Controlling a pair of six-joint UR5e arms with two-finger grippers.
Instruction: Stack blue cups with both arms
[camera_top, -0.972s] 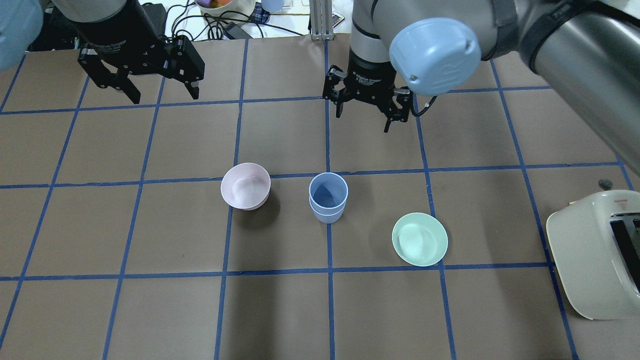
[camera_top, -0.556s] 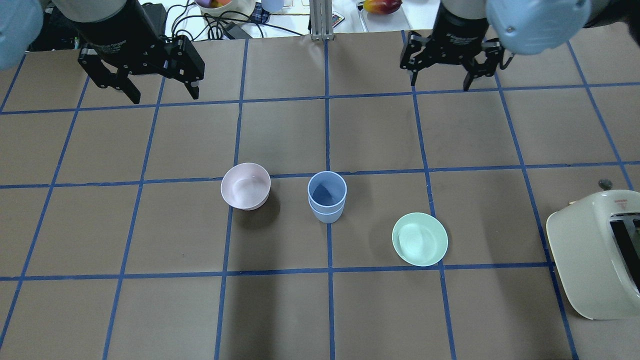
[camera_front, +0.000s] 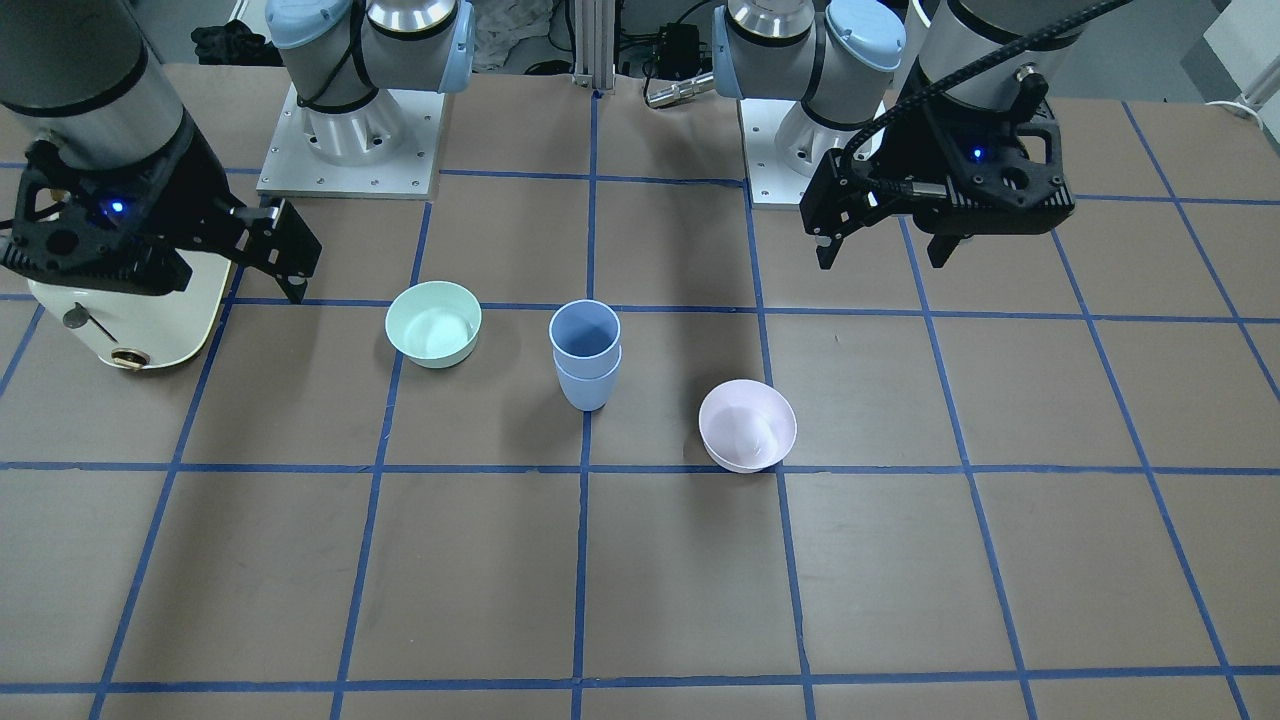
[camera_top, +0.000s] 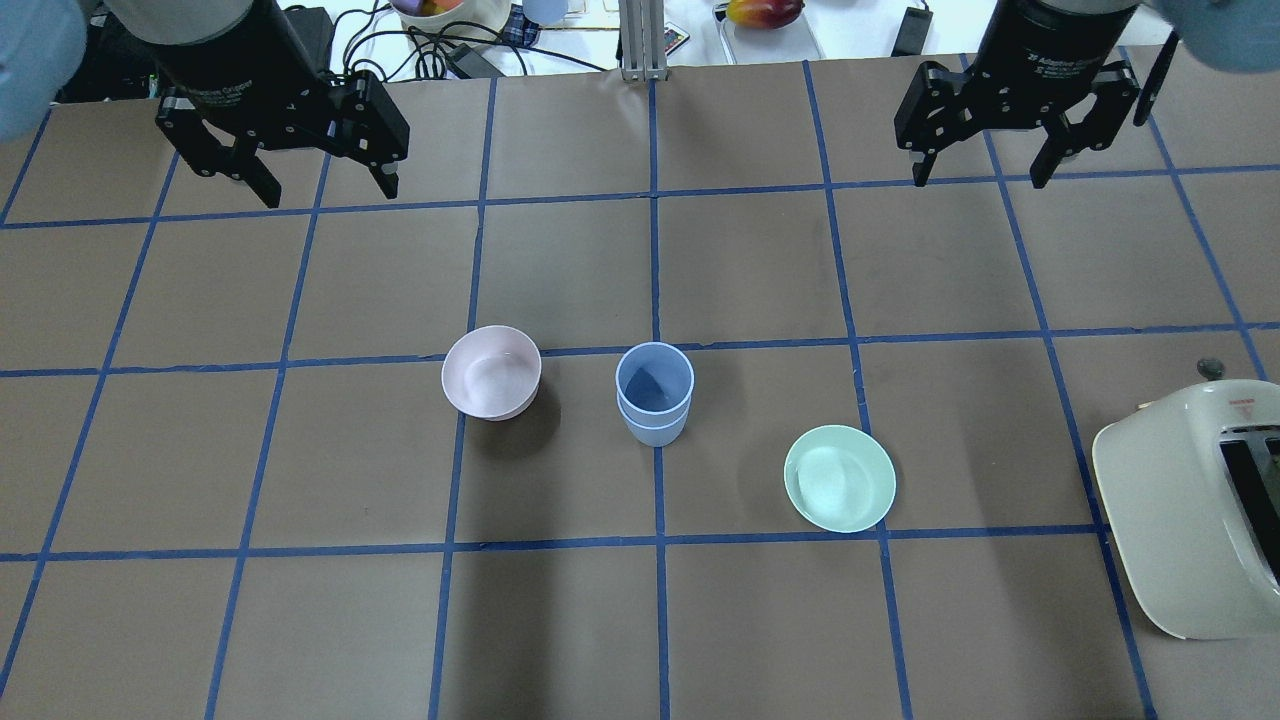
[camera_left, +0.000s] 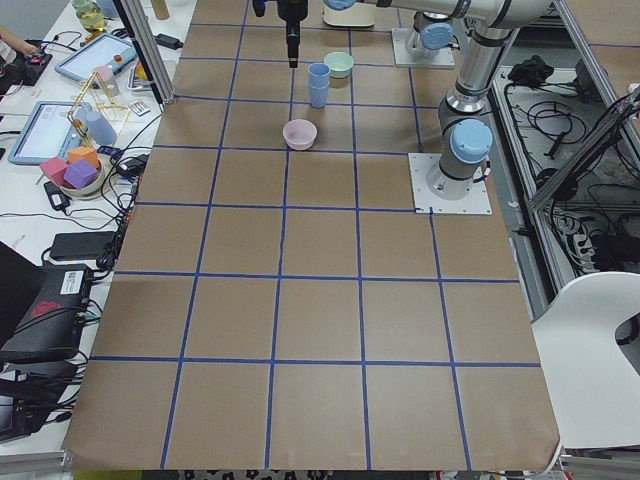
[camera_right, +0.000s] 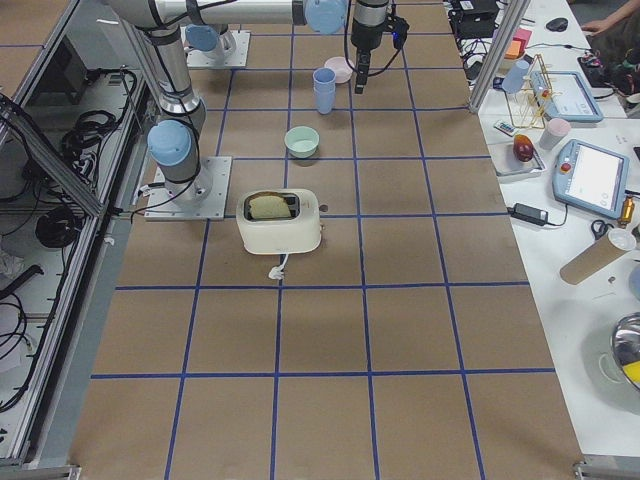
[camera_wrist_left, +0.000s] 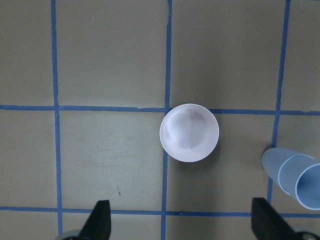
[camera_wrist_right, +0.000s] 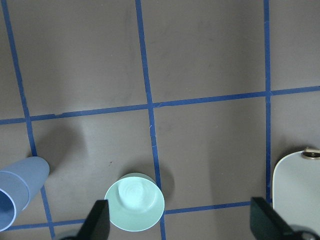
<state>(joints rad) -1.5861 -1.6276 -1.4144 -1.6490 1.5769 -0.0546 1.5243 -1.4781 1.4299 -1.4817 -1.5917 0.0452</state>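
Observation:
The two blue cups (camera_top: 655, 395) stand nested one inside the other near the table's middle. They also show in the front view (camera_front: 585, 355), at the left wrist view's right edge (camera_wrist_left: 295, 177) and at the right wrist view's left edge (camera_wrist_right: 17, 192). My left gripper (camera_top: 328, 190) is open and empty, high over the far left of the table. My right gripper (camera_top: 978, 180) is open and empty, high over the far right. Both are well away from the cups.
A pale pink bowl (camera_top: 491, 372) sits left of the cups and a mint-green bowl (camera_top: 839, 478) sits to their right and nearer. A cream toaster (camera_top: 1190, 510) stands at the right edge. Clutter lies beyond the table's far edge.
My right gripper has moved from the far centre, behind the cups, out to the far right. The left gripper, the stacked cups and the bowls have not moved.

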